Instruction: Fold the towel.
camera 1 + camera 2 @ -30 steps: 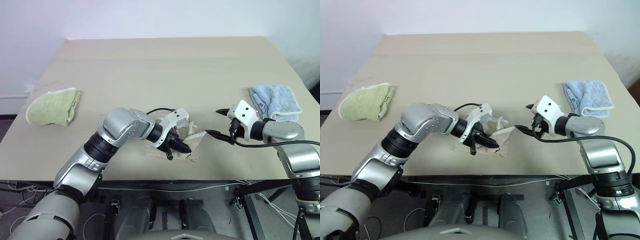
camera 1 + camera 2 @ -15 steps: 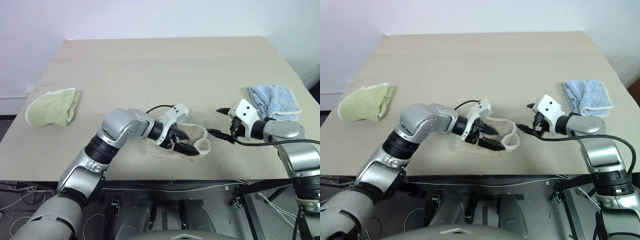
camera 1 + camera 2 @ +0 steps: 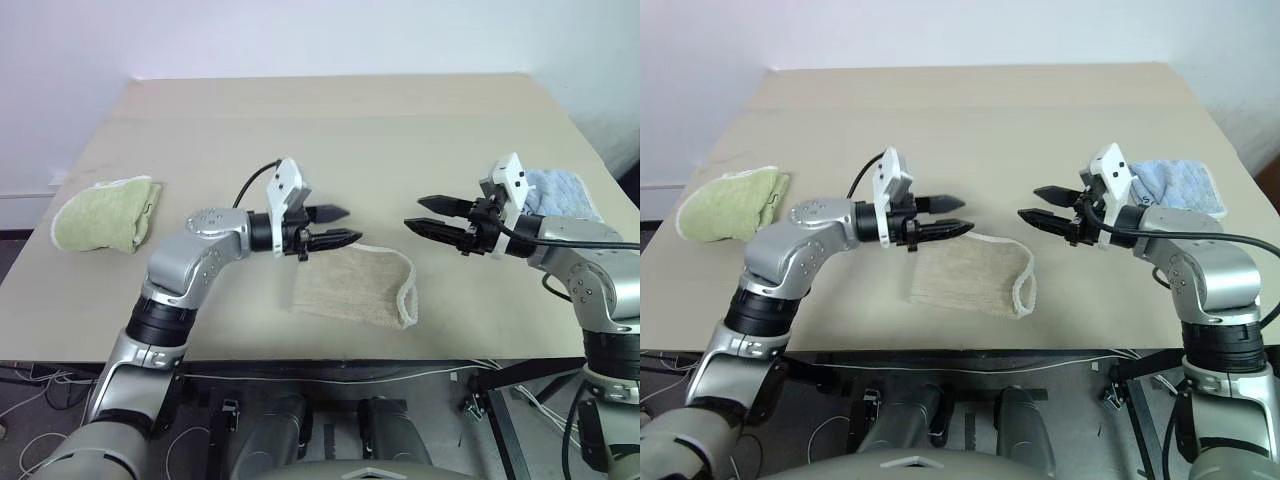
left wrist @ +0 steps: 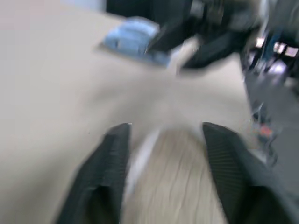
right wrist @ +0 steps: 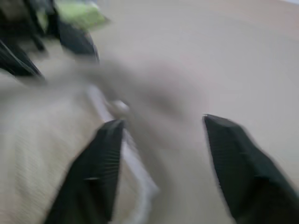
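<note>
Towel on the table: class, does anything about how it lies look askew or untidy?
Slightly. The tan towel lies flat and folded near the table's front edge, but turned at a slant to that edge, its white corded end curling loose on the right side. Both claws hang above it, empty.

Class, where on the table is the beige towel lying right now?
In the head views the beige towel lies flat near the table's front edge, centre, below and between the left pincer and right pincer.
</note>
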